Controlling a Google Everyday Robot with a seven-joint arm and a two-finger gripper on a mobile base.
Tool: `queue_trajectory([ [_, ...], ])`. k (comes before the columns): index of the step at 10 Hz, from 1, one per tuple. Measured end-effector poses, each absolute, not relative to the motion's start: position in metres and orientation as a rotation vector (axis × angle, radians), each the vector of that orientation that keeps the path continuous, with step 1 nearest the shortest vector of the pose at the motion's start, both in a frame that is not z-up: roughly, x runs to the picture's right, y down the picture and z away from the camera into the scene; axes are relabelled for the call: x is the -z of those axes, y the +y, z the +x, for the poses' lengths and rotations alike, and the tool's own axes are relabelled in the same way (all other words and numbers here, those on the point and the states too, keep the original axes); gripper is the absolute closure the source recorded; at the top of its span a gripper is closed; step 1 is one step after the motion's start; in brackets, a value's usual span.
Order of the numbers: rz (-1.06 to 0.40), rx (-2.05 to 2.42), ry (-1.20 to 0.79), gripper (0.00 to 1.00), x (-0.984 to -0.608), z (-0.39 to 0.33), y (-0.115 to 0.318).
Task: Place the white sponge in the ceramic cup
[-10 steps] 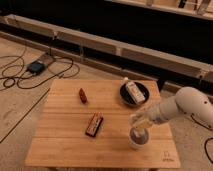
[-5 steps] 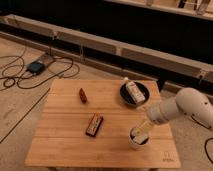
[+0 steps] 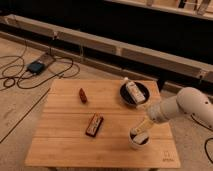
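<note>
My tool (image 3: 140, 131) hangs directly over the small round white ceramic cup (image 3: 139, 140) at the tabletop's (image 3: 65, 145) five o'clock, open above the off-white rectangular sponge (image 3: 142, 126). Placing step; the sponge is already released.

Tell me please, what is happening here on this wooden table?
A robot arm reaches in from the right and holds its gripper directly over the ceramic cup near the table's front right corner. The white sponge appears to sit in the cup, so the drop seems done. A black bowl with a labelled box, a dark bar and a small reddish item lie untouched.
</note>
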State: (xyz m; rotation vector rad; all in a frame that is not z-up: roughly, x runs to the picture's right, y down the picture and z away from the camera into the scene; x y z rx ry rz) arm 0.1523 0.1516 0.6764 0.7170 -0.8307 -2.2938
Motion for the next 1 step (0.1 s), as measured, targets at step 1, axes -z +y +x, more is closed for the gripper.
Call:
queue_trajectory([
  [1,0.717,2.294,-0.83,0.2,-0.6763,0.1522,0.1515],
])
